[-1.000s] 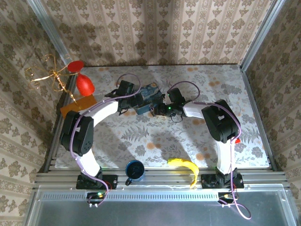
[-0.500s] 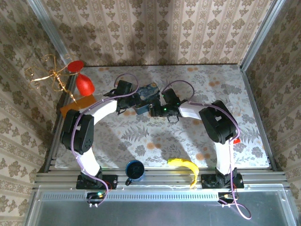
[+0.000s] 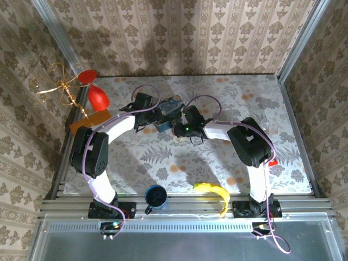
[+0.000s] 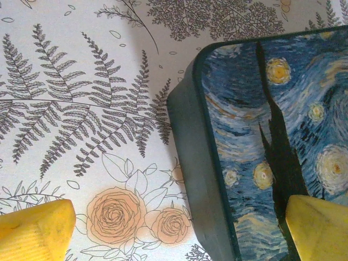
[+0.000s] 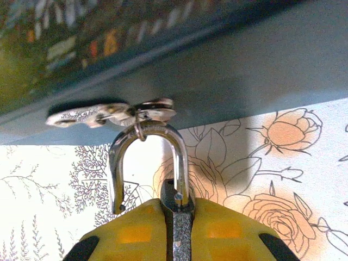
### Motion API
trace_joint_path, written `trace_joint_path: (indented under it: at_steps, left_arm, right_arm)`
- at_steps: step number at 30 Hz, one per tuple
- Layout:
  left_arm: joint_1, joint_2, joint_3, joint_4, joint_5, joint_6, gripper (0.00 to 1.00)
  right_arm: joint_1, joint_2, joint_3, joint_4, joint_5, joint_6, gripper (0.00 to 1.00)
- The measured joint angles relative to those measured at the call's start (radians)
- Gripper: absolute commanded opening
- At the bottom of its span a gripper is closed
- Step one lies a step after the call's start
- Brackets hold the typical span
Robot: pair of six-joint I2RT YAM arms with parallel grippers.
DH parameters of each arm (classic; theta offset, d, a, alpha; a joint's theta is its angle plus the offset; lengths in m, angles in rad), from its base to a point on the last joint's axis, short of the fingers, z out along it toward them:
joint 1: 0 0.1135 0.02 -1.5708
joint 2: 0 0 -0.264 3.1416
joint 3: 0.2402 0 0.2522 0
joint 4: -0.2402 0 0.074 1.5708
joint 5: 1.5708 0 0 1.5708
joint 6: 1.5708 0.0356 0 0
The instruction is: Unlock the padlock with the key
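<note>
Here the right claw (image 5: 175, 217) is clamped on the padlock (image 5: 181, 163): in the right wrist view its two yellow fingers (image 5: 133, 231) press together on the narrow silvery body at the bottom centre of the frame, and the shackle arches up from between them. The top of the shackle passes through a small ring on a silvery latch tab (image 5: 87, 115) on the dark side wall of the blue tin (image 5: 217, 76), so the padlock hangs at that wall, just above the flowered table (image 5: 283, 179). The shackle's right leg goes into the body; its left leg looks to end free beside the yellow finger, though the finger's edge partly covers it. In the left wrist view the left claw (image 4: 176, 234) stands wide apart and holds nothing, with one yellow fingertip (image 4: 35, 231) over the table at lower left and the other over the painted starry lid of the tin at lower right. The lid is shut, so what is inside cannot be told. From the top camera both claws meet at the tin (image 3: 173, 104) in the upper middle of the table, the left claw (image 3: 156, 116) on its left, the right claw (image 3: 177, 129) just below it. A blue mug (image 3: 156, 197) stands at the lower edge, its inside too dark to read, with a banana (image 3: 215, 191) to its right.
</note>
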Motion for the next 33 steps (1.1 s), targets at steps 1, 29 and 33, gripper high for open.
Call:
trace_joint_path:
  at_steps: [1,29,33]
  left_arm:
    - [0.001,0.000,0.000,0.000,-0.001,0.000,1.00]
    - [-0.117,-0.143,-0.113,0.034,-0.105,-0.031,1.00]
    - [-0.126,-0.139,-0.083,0.048,-0.150,0.013,1.00]
  right_arm:
    - [0.000,-0.004,-0.006,0.003,0.000,0.005,0.08]
    - [-0.032,-0.090,-0.196,0.178,0.068,0.340,0.00]
    - [-0.032,-0.094,-0.196,0.177,0.079,0.360,0.00]
